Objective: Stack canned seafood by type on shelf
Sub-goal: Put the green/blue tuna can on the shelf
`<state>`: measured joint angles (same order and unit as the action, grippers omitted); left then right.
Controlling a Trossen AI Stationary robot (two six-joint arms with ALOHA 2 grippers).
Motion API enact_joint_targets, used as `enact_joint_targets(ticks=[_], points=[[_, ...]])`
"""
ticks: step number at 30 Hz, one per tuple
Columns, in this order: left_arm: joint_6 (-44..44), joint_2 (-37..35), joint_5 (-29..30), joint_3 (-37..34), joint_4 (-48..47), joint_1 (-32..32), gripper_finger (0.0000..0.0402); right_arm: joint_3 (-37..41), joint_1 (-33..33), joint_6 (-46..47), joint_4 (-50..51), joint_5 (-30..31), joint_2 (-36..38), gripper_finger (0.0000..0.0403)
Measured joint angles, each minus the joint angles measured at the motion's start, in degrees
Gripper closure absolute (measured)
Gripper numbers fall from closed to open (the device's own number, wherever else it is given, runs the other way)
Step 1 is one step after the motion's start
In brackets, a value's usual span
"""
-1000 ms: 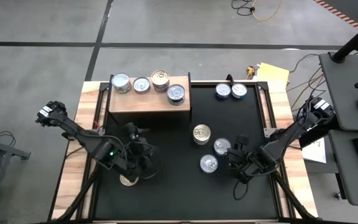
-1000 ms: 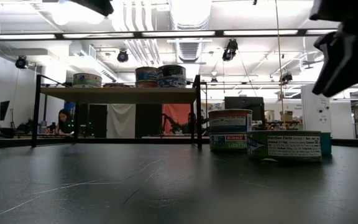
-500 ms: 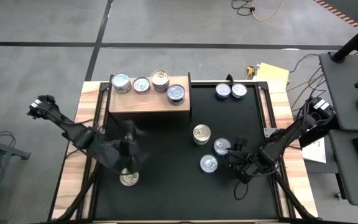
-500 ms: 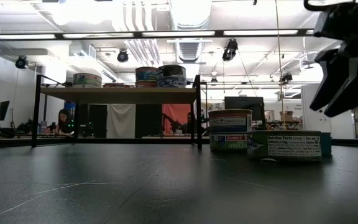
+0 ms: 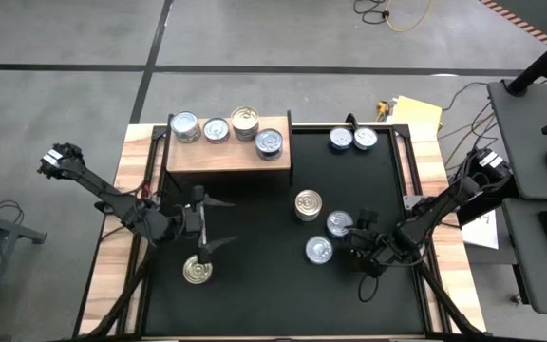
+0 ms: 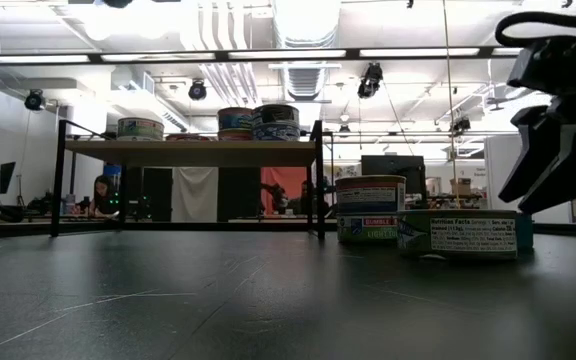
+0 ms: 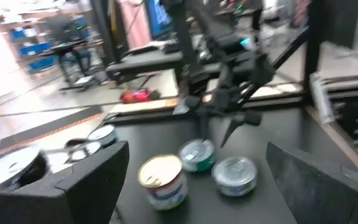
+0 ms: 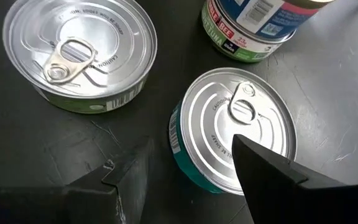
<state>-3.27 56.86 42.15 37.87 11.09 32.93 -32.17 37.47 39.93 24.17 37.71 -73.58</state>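
Covering most of the wooden bench, the black table (image 5: 254,228) carried everything. At its far left corner stood the shelf (image 5: 227,155) with several cans (image 5: 228,130) on top. Two blue cans (image 5: 352,139) sat by the far edge. The left gripper (image 5: 203,226), fingers spread wide and empty, hung near the left edge just beyond a lone gold can (image 5: 197,271). The right gripper (image 5: 354,242), also wide and empty, hovered near the right edge beside a teal can (image 8: 232,129), a green can (image 8: 79,53) and a stacked pair (image 5: 308,204)
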Motion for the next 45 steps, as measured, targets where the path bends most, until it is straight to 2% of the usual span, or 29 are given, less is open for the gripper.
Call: enact_joint_targets(ticks=[5, 9, 25, 34, 40, 45], points=[[7.8, 1.3, 2.6, -0.2, 0.0, 0.0, 0.0039, 2.1, 0.0, 0.1, -2.9, 1.1, 0.0, 0.0200], [9.7, 2.0, 2.7, -0.2, 0.1, 0.0, 0.0039, 3.5, 0.0, -0.4, -4.3, 2.9, 0.0, 0.0207], [10.3, 8.5, 2.9, -0.2, 6.8, 0.0, 0.0039, 5.0, -0.2, -1.5, -7.4, 2.9, 0.0, 0.0246], [12.6, 10.2, 4.3, -0.2, 7.9, 0.0, 0.0039, 4.7, -0.4, -1.2, -10.7, 4.7, -6.1, 0.0267], [12.9, 10.6, 4.3, -0.2, 7.8, -0.1, 0.0039, 3.4, -0.4, -0.7, -9.6, 4.5, -7.9, 0.0283], [12.9, 10.6, 4.4, -0.2, 7.8, -0.1, 0.0039, 0.6, -0.4, -0.9, -4.8, 1.8, -7.8, 0.0319]])
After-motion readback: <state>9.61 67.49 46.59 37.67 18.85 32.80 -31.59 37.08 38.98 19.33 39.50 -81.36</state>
